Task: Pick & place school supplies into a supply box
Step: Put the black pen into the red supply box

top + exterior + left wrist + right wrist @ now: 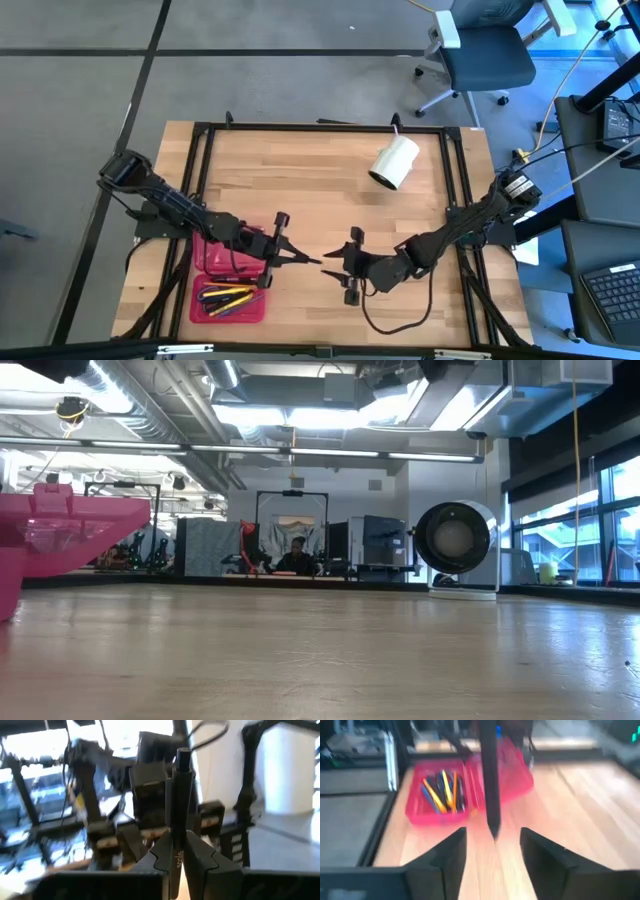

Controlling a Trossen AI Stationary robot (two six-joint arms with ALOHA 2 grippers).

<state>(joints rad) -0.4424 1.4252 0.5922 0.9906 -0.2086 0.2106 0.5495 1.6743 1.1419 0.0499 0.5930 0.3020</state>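
Because the black pen stands clenched between the left gripper's fingers, while the right gripper faces it with fingers parted and nothing between them, this reads as a hand-over between the arms: the pen's grip now lies with the left arm. In the right wrist view the pen hangs free in the gap, its tip touching neither finger, which fits a release (a judgement, not something seen).

Both grippers meet above bare wood near the table's front middle, just beside the red pencil case, which lies open at the front left. Passing the pen leftward makes sense, since the case sits on the left arm's side. Its front half already holds several pens and pencils, yellow, orange, blue and dark; the scissors cannot be picked out.

A white cylinder lies well apart toward the table's back right, clear of the work.

What remains, I judge, is for the left arm to swing the pen over the filled half and let go.
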